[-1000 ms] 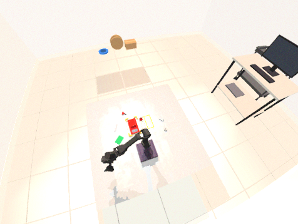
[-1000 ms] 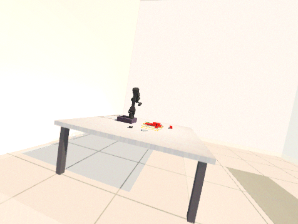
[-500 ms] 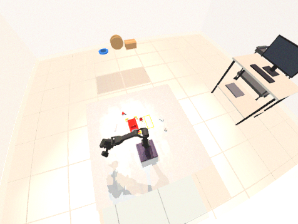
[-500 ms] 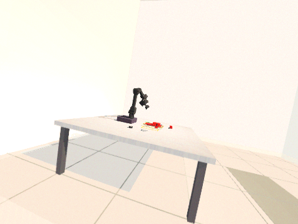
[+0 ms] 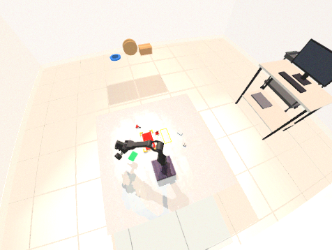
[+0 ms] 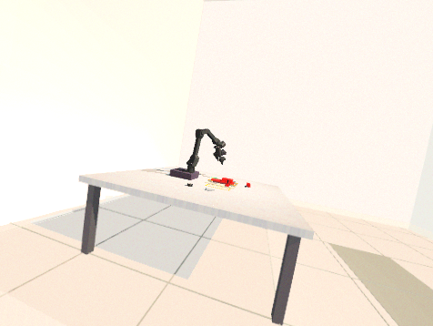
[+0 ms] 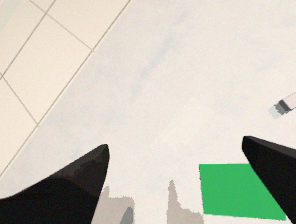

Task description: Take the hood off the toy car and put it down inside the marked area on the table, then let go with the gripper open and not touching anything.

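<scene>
The red toy car (image 5: 147,136) (image 6: 226,181) with yellow wheels stands on the table; the arm passes over part of it in the top view. Its hood is too small to tell apart from the red body. The marked area, a thin yellow outline (image 5: 169,135), lies just right of the car in the top view. My gripper (image 5: 118,156) (image 6: 221,157) (image 7: 174,146) is wide open with nothing between its fingers. It is high above the table, on the other side of the car from the outline. The car is not in the wrist view.
A green rectangle (image 5: 132,156) (image 7: 230,190) lies near the gripper's side of the car. Small red pieces (image 5: 137,126) (image 5: 157,133) lie near the car, one between car and outline. A small grey piece (image 5: 184,144) lies beyond the outline. A pale stick (image 7: 285,106) shows in the wrist view.
</scene>
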